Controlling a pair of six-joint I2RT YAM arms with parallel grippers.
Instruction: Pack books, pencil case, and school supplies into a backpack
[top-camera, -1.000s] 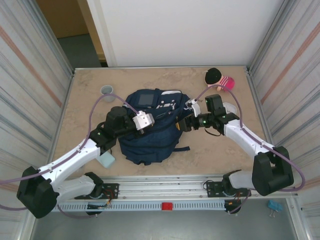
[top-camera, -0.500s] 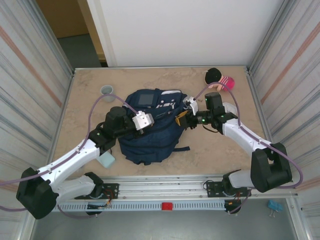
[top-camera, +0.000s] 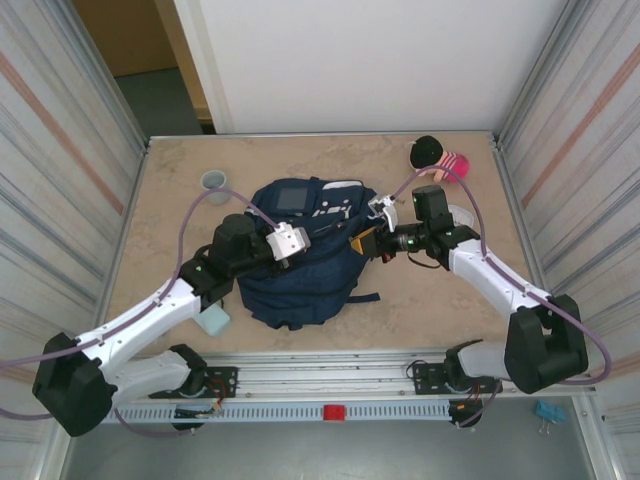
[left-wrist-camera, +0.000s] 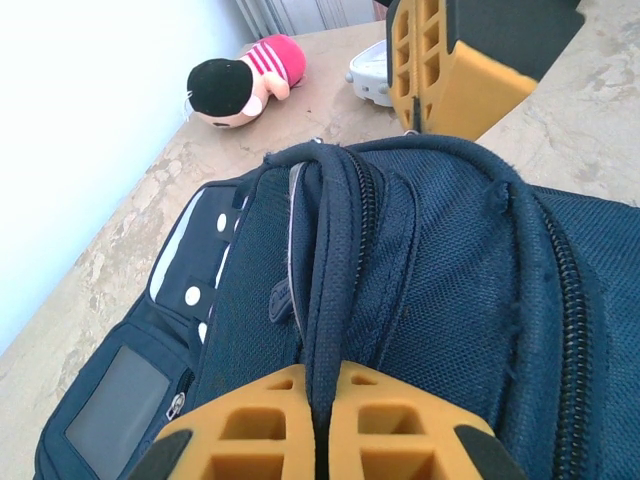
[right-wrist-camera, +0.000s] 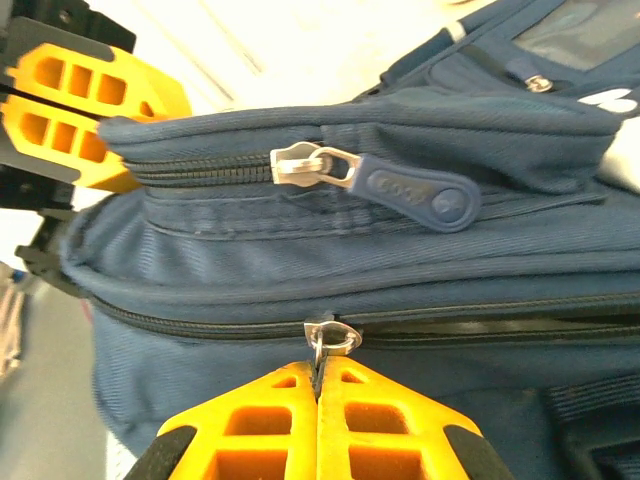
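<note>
The navy backpack (top-camera: 300, 262) lies in the middle of the table, front pocket with grey patch (top-camera: 292, 197) toward the far side. My left gripper (top-camera: 312, 236) is shut on its cloth edge beside a zipper, the fabric pinched between the orange fingers (left-wrist-camera: 250, 430). At the bag's right side my right gripper (top-camera: 356, 243) is shut on the metal zipper pull (right-wrist-camera: 331, 336) of the lower zipper. A second slider with a navy tab (right-wrist-camera: 415, 192) sits on the zipper above. The pale teal pencil case (top-camera: 213, 320) lies on the table by the bag's near left corner. The books are out of view.
A grey cup (top-camera: 214, 181) stands at the far left. A pink and black plush toy (top-camera: 438, 155) lies at the far right corner. A small white object (left-wrist-camera: 370, 72) sits on the table beyond the bag's right side. Metal walls close in both sides.
My right gripper moved in against the bag's right side and closed on the zipper pull. The left gripper stayed shut on the bag's cloth edge without moving.
</note>
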